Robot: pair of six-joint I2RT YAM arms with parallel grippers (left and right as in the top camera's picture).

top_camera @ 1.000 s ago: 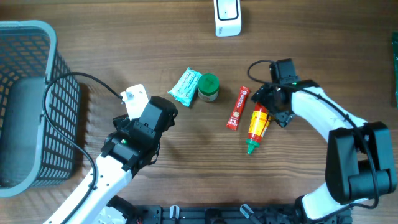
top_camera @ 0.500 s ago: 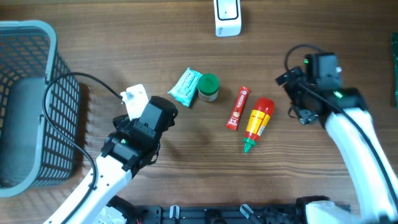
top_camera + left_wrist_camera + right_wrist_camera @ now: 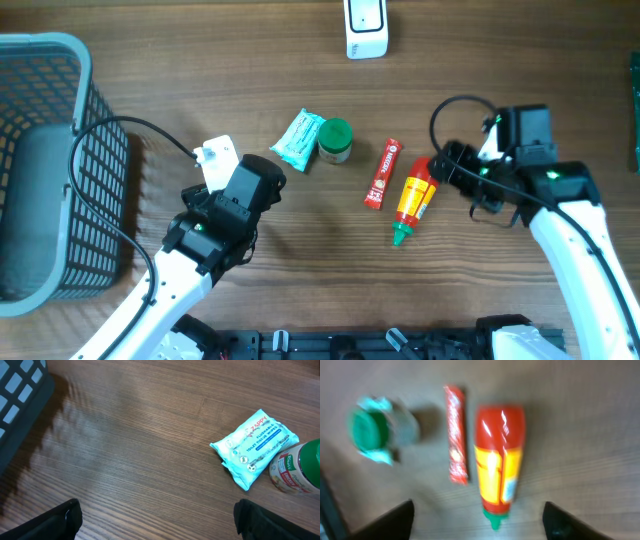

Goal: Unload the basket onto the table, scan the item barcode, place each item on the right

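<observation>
Left gripper (image 3: 159,521) wide open, empty. Right gripper (image 3: 481,519) looks open too (blurry), hovering over the sauce bottle (image 3: 415,196), snack stick (image 3: 382,172) at the bottle's 9 o'clock.

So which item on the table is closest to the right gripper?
The red and yellow sauce bottle with the green tip, lying on its side beside the right gripper. The red stick packet, jar and wipes pack lie farther off.

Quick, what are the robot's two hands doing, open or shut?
Left hand: open, empty.
Right hand: open over the bottle, not gripping it.
</observation>
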